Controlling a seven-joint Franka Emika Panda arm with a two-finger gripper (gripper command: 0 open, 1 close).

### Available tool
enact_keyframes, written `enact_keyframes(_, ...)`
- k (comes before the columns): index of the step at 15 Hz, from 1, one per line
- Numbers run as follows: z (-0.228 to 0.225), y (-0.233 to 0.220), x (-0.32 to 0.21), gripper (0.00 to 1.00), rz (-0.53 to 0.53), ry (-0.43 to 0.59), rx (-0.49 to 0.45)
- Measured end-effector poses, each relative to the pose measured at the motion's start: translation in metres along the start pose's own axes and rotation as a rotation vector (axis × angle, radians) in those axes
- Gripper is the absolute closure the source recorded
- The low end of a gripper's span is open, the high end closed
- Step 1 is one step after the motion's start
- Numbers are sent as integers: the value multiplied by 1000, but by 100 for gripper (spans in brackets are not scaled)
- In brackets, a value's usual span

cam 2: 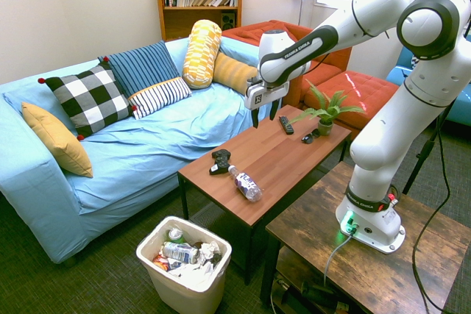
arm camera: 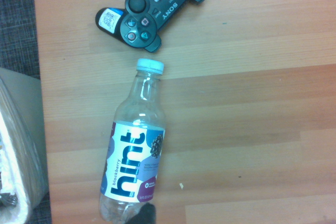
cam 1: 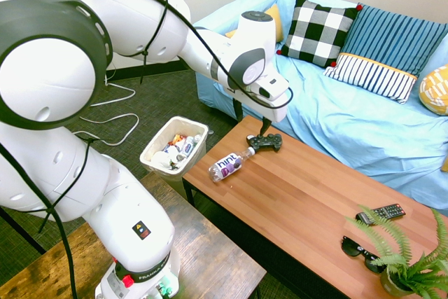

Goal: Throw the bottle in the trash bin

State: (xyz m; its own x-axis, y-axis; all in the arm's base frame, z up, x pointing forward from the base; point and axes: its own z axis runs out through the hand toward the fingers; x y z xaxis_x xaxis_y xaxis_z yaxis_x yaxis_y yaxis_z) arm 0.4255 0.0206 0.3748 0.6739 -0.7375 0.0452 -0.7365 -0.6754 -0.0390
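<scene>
The bottle (cam 1: pixel 231 164) (cam 2: pixel 246 184) lies on its side near the end of the wooden coffee table (cam 1: pixel 301 194) (cam 2: pixel 280 156) closest to the bin. It is clear plastic with a white "hint" label, and the wrist view shows the bottle (arm camera: pixel 134 156) directly below the camera. My gripper (cam 1: pixel 252 120) (cam 2: pixel 264 117) hangs open well above the table, over the bottle and controller, holding nothing. The trash bin (cam 1: pixel 150 150) (cam 2: pixel 147 251), white and partly filled with trash, stands on the carpet just off that table end. The bin's edge (arm camera: pixel 21 145) shows in the wrist view.
A black game controller (cam 1: pixel 264 142) (cam 2: pixel 219 161) (arm camera: pixel 152 9) lies close to the bottle's cap. A remote (cam 1: pixel 380 212) (cam 2: pixel 286 124), sunglasses (cam 1: pixel 360 251) (cam 2: pixel 310 137) and a potted fern (cam 1: pixel 413 257) (cam 2: pixel 324 112) sit at the table's far end. A blue sofa (cam 1: pixel 350 117) runs along the table.
</scene>
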Motion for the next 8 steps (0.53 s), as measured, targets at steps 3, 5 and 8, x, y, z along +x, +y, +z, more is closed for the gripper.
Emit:
enact_keyframes(3, 5, -2, 0, 0, 8, -14, -2)
enact_keyframes(5, 18, -5, -1, 0, 20, -37, -3)
enact_keyframes(8, 52, -12, -8, 0, 54, -69, -2)
